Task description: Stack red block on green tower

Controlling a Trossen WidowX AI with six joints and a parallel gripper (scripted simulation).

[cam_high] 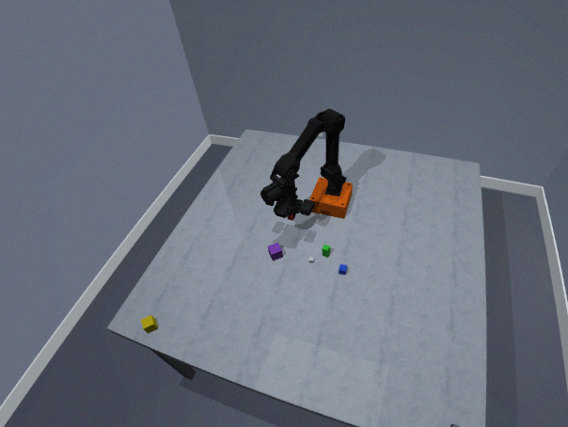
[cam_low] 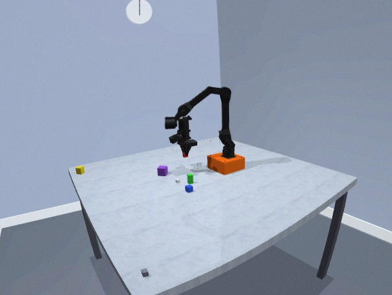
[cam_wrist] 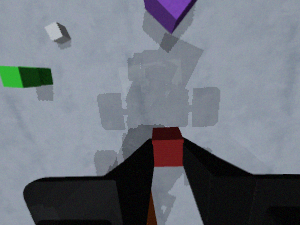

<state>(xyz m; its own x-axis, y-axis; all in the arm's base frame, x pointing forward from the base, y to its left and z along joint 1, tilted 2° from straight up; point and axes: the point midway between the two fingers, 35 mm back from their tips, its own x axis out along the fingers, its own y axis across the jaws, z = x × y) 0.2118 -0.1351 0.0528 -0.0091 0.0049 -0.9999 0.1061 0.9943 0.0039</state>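
The red block (cam_high: 291, 217) (cam_low: 185, 155) (cam_wrist: 168, 151) is between the fingertips and hangs clear above the table. My gripper (cam_low: 185, 154) (cam_wrist: 166, 142) points down and is shut on it. In the top view the arm hides most of the block. The green tower (cam_high: 326, 250) (cam_low: 190, 179) (cam_wrist: 27, 77) stands upright on the table, lower than the gripper. In the top view it is to the right of the gripper and nearer the camera; in the wrist view it is at the left edge.
A small white block (cam_high: 311, 260) (cam_low: 177, 180) (cam_wrist: 57, 33) and a blue block (cam_high: 342, 269) (cam_low: 189, 188) lie near the tower. A larger purple block (cam_high: 276, 251) (cam_low: 162, 171) (cam_wrist: 172, 11) is to their left. A yellow block (cam_high: 149, 324) (cam_low: 80, 169) and a grey block (cam_low: 145, 272) lie near table edges.
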